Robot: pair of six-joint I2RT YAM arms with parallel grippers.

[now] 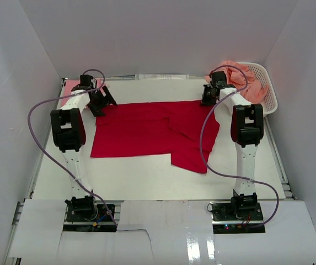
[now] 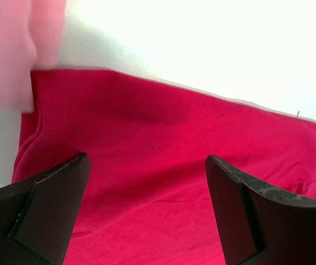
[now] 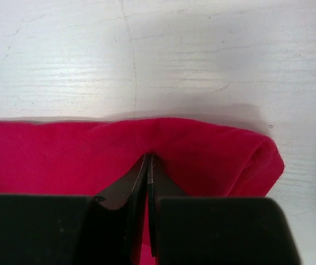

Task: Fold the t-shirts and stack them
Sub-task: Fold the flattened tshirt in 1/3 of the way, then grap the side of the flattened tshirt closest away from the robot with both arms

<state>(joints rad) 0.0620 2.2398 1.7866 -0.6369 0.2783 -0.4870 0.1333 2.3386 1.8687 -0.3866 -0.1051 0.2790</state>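
Red t-shirt [image 1: 146, 132] lies spread in the middle of the table [image 1: 130, 182], with one flap reaching toward 5 o'clock. Left claw [image 1: 100, 102] hangs over the shirt's 10 o'clock corner, fingers wide apart, gripping nothing. Right claw [image 1: 209, 98] is at the shirt's 2 o'clock corner, fingers together and pinched on the far hem, the cloth puckered at the tips. Light pink t-shirt [image 1: 68, 88] sits at the table's 10 o'clock corner. Salmon-orange t-shirts [image 1: 239, 74] are heaped in the white basket [image 1: 268, 96] at 2 o'clock.
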